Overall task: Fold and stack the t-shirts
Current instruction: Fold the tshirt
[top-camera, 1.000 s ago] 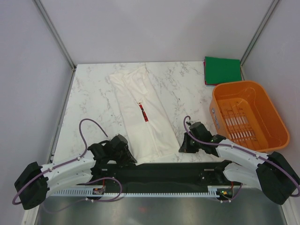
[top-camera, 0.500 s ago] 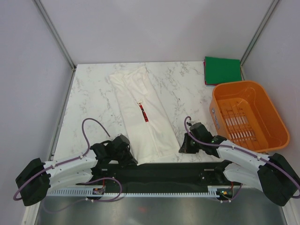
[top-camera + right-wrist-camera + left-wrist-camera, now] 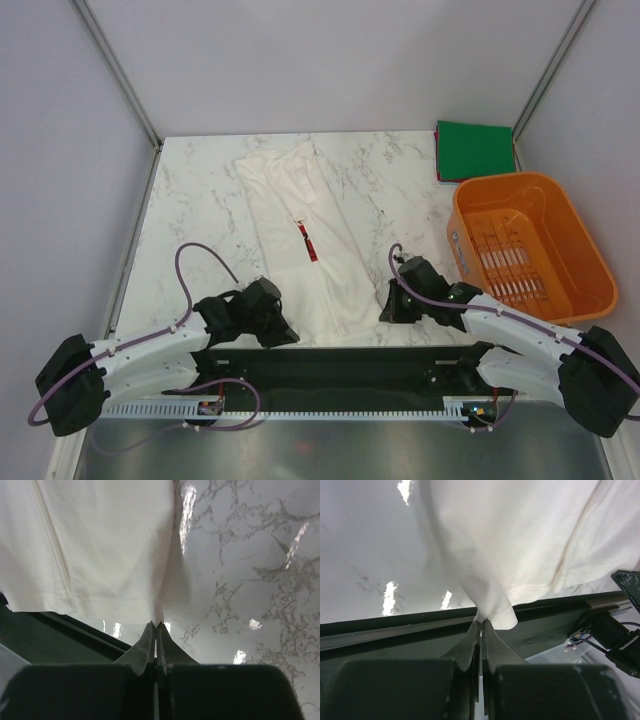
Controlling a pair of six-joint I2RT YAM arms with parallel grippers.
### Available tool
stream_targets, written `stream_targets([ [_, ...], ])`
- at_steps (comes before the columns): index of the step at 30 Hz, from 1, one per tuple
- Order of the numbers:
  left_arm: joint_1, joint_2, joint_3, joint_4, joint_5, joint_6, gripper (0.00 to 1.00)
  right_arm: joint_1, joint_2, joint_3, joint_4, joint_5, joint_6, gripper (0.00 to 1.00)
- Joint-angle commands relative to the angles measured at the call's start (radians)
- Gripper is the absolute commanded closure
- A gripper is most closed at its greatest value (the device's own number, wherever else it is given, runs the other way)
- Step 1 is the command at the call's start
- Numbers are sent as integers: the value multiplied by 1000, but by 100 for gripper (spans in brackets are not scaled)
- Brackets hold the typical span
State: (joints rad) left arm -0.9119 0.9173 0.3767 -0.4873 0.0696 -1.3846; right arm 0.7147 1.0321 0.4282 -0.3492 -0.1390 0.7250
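Pinching the near hem corners of the soft white t-shirt (image 3: 325, 280), the left gripper (image 3: 481, 624) and right gripper (image 3: 156, 626) show clenched in wrist views. Only overhead shows its long strip on the marble table (image 3: 200, 200), with the square green t-shirt (image 3: 473, 148) far right.

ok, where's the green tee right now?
Top view: the green t-shirt sits folded at the far right corner of the table, just behind the orange basket, well apart from the white t-shirt mid-table.

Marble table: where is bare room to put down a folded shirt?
Free: the left strip between the table edge and the white tee; the middle between tee and orange basket. Crowded: far right corner, green tee beside basket.
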Motion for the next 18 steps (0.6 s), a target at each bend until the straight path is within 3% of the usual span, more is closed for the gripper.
stream_targets([
  [1,16,14,63,-14,-25,24,98,3,48,96,-19,48,-28,100],
  [9,280,35,117,-14,96,220,98,-1,262,351,-43,113,-136,100],
  [13,434,139,191,-13,147,327,98,-32,402,515,-50,95,-221,100],
  [18,547,281,318,-11,115,441,98,-78,622,748,-16,99,-363,100],
])
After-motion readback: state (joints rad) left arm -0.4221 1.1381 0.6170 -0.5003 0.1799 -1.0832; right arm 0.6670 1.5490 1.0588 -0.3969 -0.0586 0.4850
